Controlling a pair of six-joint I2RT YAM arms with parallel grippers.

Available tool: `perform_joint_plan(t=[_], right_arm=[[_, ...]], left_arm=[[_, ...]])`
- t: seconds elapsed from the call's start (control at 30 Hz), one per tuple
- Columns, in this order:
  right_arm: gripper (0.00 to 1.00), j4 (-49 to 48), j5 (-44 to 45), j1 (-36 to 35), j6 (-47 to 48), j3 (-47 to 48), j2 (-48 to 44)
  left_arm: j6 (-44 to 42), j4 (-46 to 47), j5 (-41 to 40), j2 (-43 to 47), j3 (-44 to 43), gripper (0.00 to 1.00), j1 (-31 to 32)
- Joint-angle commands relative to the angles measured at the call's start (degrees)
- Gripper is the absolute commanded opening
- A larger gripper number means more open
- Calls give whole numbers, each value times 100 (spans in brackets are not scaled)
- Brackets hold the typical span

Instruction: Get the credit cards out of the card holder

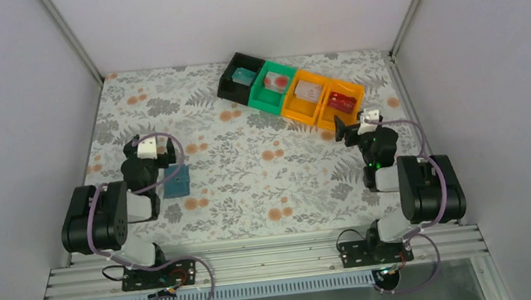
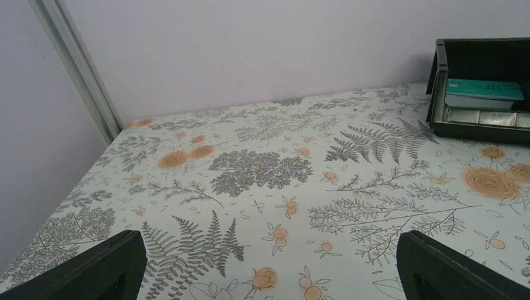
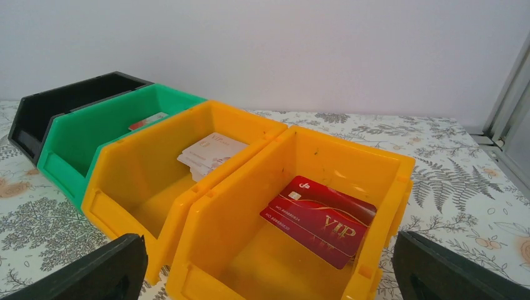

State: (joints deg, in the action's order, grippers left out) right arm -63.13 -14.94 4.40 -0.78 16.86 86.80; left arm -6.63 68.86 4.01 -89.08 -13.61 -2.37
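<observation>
On the left part of the flowered tablecloth [image 1: 250,174], the blue-teal card holder [image 1: 175,181] lies just beside the left gripper [image 2: 269,250], on its near side; neither wrist view shows it.

Left gripper: fingers [image 2: 94,269] spread wide, only cloth between them, gripping nothing; it faces the far wall.

Right gripper [image 3: 269,250]: fingers [image 3: 450,269] likewise wide apart and empty; it faces the bin row from the near side.

Toward the far right of the table, four bins stand touching in a slanted row; the credit cards [image 1: 307,91] lie inside them, well apart from the card holder.
- black bin [image 2: 478,59], at the left end: a teal card [image 2: 484,89];
- green bin [image 3: 81,134]: a pale card [image 1: 275,81] with a red mark;
- first orange bin [image 3: 125,187]: pale cards [image 3: 209,153] in a loose pile;
- second orange bin [image 3: 237,244], nearest the right gripper: stacked red cards [image 3: 319,219], the top one lettered VIP.
</observation>
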Motion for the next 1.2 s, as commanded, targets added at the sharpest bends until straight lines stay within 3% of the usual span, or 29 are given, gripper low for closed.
perform_joint_plan(t=[0.0, 0.23, 0.43, 0.47, 0.57, 0.7, 0.77, 0.83, 0.9, 1.0, 1.17], right_arm=[[99, -36, 88, -54, 107, 130, 47], [99, 1109, 868, 74, -413, 470, -742], [99, 2657, 23, 244, -1679, 1069, -2123], [99, 2981, -179, 241, -1876, 1263, -2191], [99, 3571, -1064, 244, -2501, 1718, -2280], [99, 3994, -2389, 2, -3264, 2106, -2243], [99, 4658, -2215, -653, -3101, 2367, -2314], [99, 5598, -1548, -1500, -2762, 2727, -2359], [99, 5871, -1231, -2221, -2846, 3001, -2285], [99, 5996, -869, -3179, -3252, 3460, -1893], [99, 6722, -345, -4606, -3554, 5088, -212]], left_arm=[[1, 385, 3, -63, -36, 100, 17], [20, 198, 3, 5, -64, 100, 20], [-4, -286, 57, 168, -280, 100, 18], [-22, -1004, 81, 295, -590, 100, 24], [-59, -4681, 317, 381, -2717, 100, 13], [17, -7499, 812, 637, -4382, 100, -238], [-319, -8874, 1255, 808, -5043, 100, -377], [-1096, -10468, 1823, 859, -5423, 100, -531], [-1987, -11734, 2371, 817, -5567, 100, -660], [-2775, -12655, 2637, 738, -5316, 100, -1137], [-3183, -12761, 2887, 345, -4939, 100, -1923]])
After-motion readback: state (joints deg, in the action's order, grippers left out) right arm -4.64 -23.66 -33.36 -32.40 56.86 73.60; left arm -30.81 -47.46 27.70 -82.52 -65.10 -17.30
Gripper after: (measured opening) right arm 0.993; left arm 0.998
